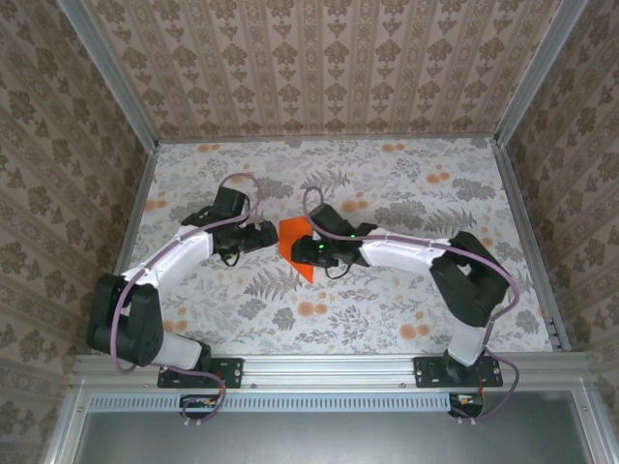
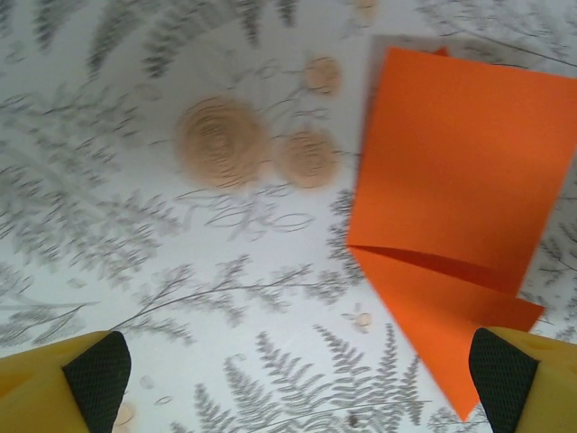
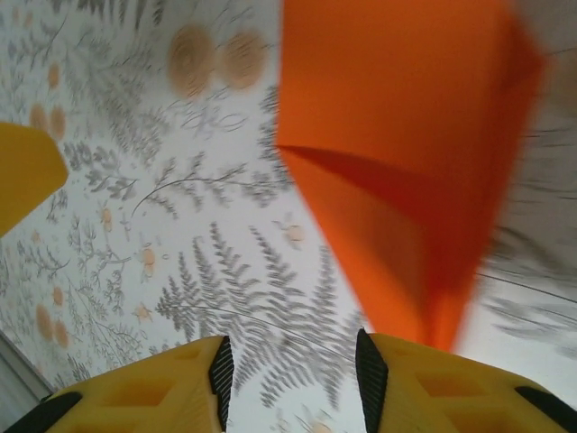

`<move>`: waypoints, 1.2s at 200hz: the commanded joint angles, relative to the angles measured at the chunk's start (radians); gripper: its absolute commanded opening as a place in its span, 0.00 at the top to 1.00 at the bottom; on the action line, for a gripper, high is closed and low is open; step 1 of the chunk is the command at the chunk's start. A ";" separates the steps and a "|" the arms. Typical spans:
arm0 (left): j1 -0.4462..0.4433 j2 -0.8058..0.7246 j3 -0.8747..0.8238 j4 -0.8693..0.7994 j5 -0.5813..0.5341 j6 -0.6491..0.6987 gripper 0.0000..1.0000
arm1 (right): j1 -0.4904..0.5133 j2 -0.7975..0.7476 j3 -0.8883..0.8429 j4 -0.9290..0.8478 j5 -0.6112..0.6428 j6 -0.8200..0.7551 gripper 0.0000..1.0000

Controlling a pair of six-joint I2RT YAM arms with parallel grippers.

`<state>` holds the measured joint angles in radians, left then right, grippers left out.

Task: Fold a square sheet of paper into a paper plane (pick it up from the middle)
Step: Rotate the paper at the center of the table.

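Folded square sheet of paper (image 1: 292, 235) seen mid-frame on floral table (image 1: 406, 184); left gripper (image 2: 297, 374) held wide open, right gripper (image 3: 290, 370) part-open, table seen between its pads

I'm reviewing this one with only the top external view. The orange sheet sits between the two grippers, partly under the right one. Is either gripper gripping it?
Observer: Not the left. In the left wrist view, the left gripper has its jaws wide apart with nothing between them. The square sheet of paper is ahead of it.
Operator: And the right?
Observer: In the right wrist view, the right gripper shows an empty gap between its jaws, with the sheet just beyond them.
Operator: Is the sheet flat?
Observer: No, it's folded. An upper panel overlaps a pointed lower part along a crease.
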<state>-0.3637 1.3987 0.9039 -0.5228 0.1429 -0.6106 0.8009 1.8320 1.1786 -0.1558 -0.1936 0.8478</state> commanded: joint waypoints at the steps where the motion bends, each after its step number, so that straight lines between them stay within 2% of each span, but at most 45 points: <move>1: 0.035 -0.055 -0.048 0.039 0.051 -0.045 0.00 | 0.015 0.075 0.064 -0.039 0.033 0.010 0.57; 37: 0.063 -0.069 -0.078 0.061 0.080 -0.061 0.00 | 0.015 0.147 0.128 -0.143 0.080 -0.046 0.57; 73: 0.063 -0.041 -0.079 0.085 0.125 -0.061 0.00 | -0.008 0.158 0.113 -0.221 0.090 -0.152 0.55; 124: 0.062 -0.023 -0.094 0.121 0.183 -0.061 0.00 | -0.086 0.086 -0.064 -0.211 -0.054 -0.386 0.53; 146: 0.056 -0.017 -0.101 0.147 0.202 -0.065 0.00 | -0.113 0.035 -0.109 -0.203 -0.102 -0.438 0.53; 185: 0.017 0.001 -0.096 0.174 0.208 -0.089 0.00 | -0.118 -0.107 -0.135 -0.086 -0.160 -0.339 0.49; 240: -0.054 0.016 -0.131 0.273 0.221 -0.174 0.00 | -0.119 -0.225 -0.235 0.015 -0.050 -0.144 0.35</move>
<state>-0.3931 1.3949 0.7952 -0.3092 0.3389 -0.7277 0.6796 1.6501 0.9939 -0.1894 -0.2989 0.6025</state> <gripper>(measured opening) 0.996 0.635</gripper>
